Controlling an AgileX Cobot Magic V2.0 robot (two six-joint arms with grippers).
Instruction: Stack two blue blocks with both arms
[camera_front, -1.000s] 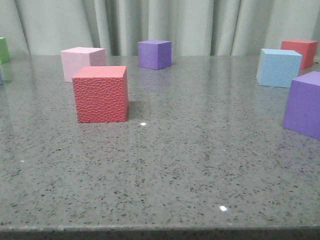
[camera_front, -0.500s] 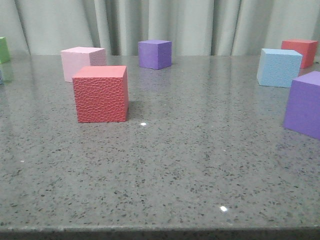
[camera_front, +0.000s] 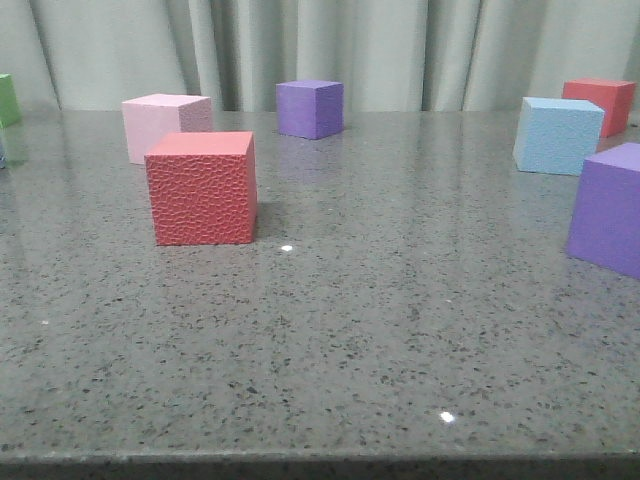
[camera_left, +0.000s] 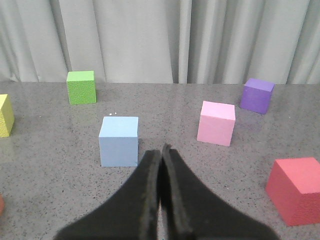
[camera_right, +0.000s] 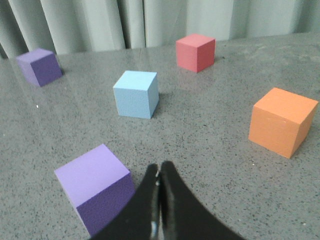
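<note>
One pale blue block (camera_front: 556, 135) stands at the back right of the grey table; it also shows in the right wrist view (camera_right: 136, 93), well beyond my right gripper (camera_right: 159, 167), which is shut and empty. The other blue block (camera_left: 119, 141) shows in the left wrist view, just beyond and to one side of my left gripper (camera_left: 161, 150), which is shut and empty. In the front view only a sliver of it (camera_front: 2, 152) shows at the left edge. Neither gripper shows in the front view.
A red cube (camera_front: 201, 187), a pink cube (camera_front: 162, 124) and a purple cube (camera_front: 310, 108) stand left and middle. A large purple cube (camera_front: 610, 208) and a red cube (camera_front: 600, 103) are at the right. An orange cube (camera_right: 282, 120), green cube (camera_left: 81, 87) and yellow cube (camera_left: 4, 115) show in the wrist views.
</note>
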